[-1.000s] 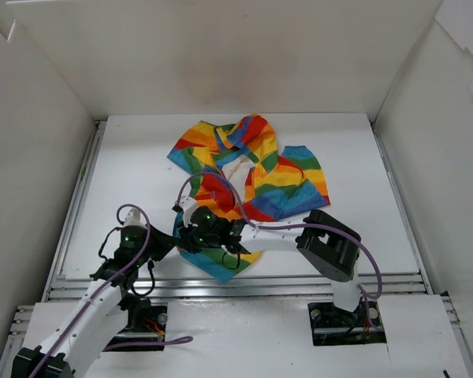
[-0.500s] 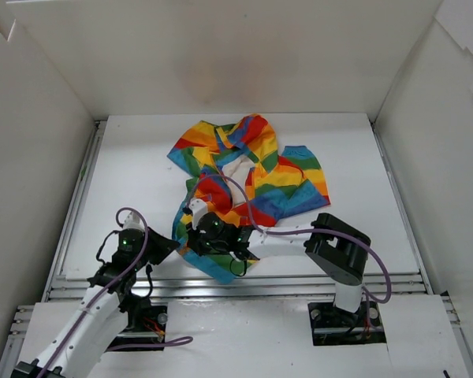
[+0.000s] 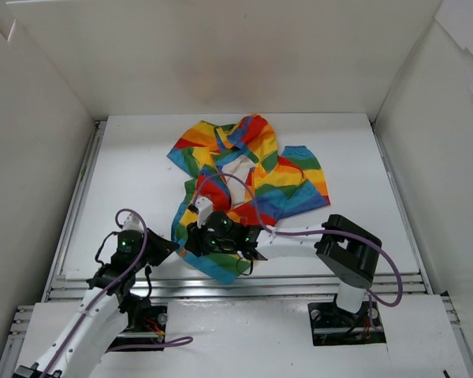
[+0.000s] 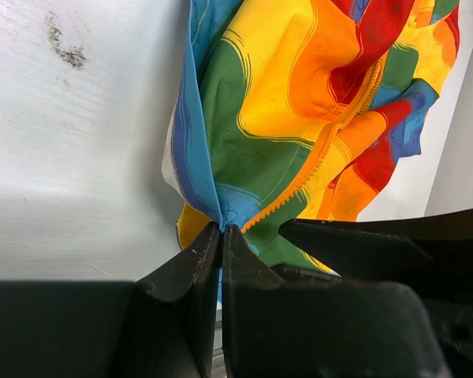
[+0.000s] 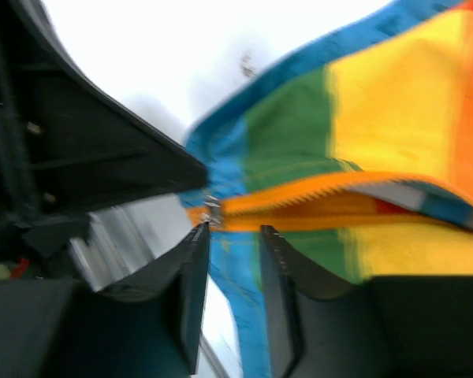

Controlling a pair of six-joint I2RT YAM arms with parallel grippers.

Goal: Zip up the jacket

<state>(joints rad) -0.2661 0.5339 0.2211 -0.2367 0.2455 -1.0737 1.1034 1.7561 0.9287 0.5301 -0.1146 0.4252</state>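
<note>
While my left gripper pinches the jacket hem to tension its zipper, my right gripper hangs slightly parted at the slider.

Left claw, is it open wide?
No, the left claw is squeezed shut on the blue bottom corner of the jacket, right beside the orange zipper.

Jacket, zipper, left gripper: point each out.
jacket (image 3: 288,177): top external view, on the spread striped panel.
zipper (image 4: 325,150): left wrist view, on the orange teeth partway along.
left gripper (image 4: 221,230): left wrist view, between the fingertips pinching the jacket's bottom edge.
</note>
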